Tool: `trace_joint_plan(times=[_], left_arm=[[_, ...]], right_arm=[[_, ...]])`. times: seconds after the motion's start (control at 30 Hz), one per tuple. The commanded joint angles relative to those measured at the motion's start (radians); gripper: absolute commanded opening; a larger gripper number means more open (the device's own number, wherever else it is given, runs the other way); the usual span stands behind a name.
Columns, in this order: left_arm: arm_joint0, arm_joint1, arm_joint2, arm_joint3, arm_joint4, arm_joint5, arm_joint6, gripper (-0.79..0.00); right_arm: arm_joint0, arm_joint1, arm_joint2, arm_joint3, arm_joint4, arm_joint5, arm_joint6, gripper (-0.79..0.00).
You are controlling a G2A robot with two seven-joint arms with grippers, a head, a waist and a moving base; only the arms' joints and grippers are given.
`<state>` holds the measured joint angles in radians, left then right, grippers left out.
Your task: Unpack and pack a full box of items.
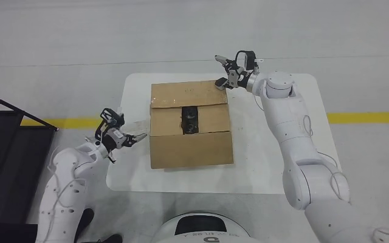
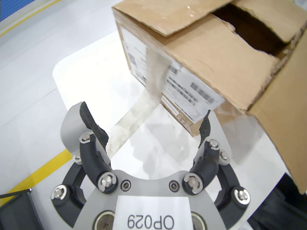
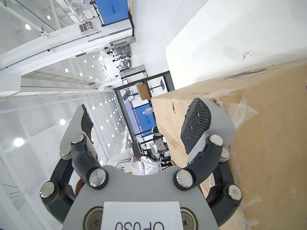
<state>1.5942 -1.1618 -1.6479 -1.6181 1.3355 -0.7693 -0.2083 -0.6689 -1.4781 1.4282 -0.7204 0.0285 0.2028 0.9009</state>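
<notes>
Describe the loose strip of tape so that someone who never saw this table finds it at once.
On the white table stands one cardboard box. From its labelled side, facing the left tool, a pale strip of tape hangs down and trails over the table. Nothing else there is thin, limp, half clear and as long.

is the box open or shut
Partly open: the box has its flaps gaping mid-top, and a peeled tape strip hangs off its side.

We see a big, bright work hall for robots, with a smooth grey floor and a yellow line (image 1: pixel 358 116) at the top view's right, and blue screens (image 3: pixel 111 10) and round ceiling lights (image 3: pixel 18 141) in the right wrist view's upper left.
</notes>
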Motion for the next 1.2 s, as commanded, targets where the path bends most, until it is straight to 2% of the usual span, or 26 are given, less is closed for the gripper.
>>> trace_joint_plan(times=[0.0,0.23,0.37,0.53,0.9,1.17], left_arm=[[0.013,0.006,-0.002,0.002,0.046,-0.052,0.065,0.0],[0.034,0.025,0.008,0.018,0.234,-0.118,0.295,0.0],[0.037,0.03,0.029,0.016,0.322,-0.064,0.359,0.0],[0.023,0.032,0.05,0.012,0.329,-0.026,0.374,0.0],[0.029,0.041,0.061,-0.021,0.313,-0.018,0.381,0.0],[0.037,0.043,0.043,-0.037,0.2,0.002,0.361,0.0]], right_arm=[[0.0,0.0,0.0,0.0,0.0,0.0,0.0,0.0],[0.0,0.0,0.0,0.0,0.0,0.0,0.0,0.0],[0.0,0.0,0.0,0.0,0.0,0.0,0.0,0.0],[0.0,0.0,0.0,0.0,0.0,0.0,0.0,0.0],[0.0,0.0,0.0,0.0,0.0,0.0,0.0,0.0],[0.0,0.0,0.0,0.0,0.0,0.0,0.0,0.0]])
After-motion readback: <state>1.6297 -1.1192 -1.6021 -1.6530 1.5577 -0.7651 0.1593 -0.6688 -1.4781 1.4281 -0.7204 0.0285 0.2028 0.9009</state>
